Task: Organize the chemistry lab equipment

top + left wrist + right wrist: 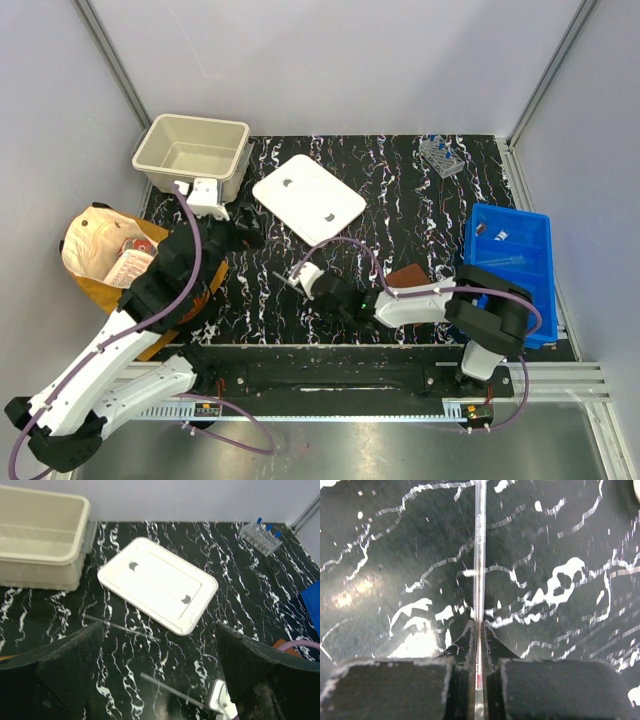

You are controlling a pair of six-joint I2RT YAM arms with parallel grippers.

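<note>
Thin rod tip beyond top edge

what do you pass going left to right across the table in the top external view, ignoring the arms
tan paper bag → beige bin → white lid → clear tube rack → blue bin

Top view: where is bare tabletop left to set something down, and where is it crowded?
Bare tabletop lies between the white lid and the tube rack, and from the lid across to the blue bin. Crowded: the near centre, where the right gripper pinches the thin rod, and the left side by the paper bag.
</note>
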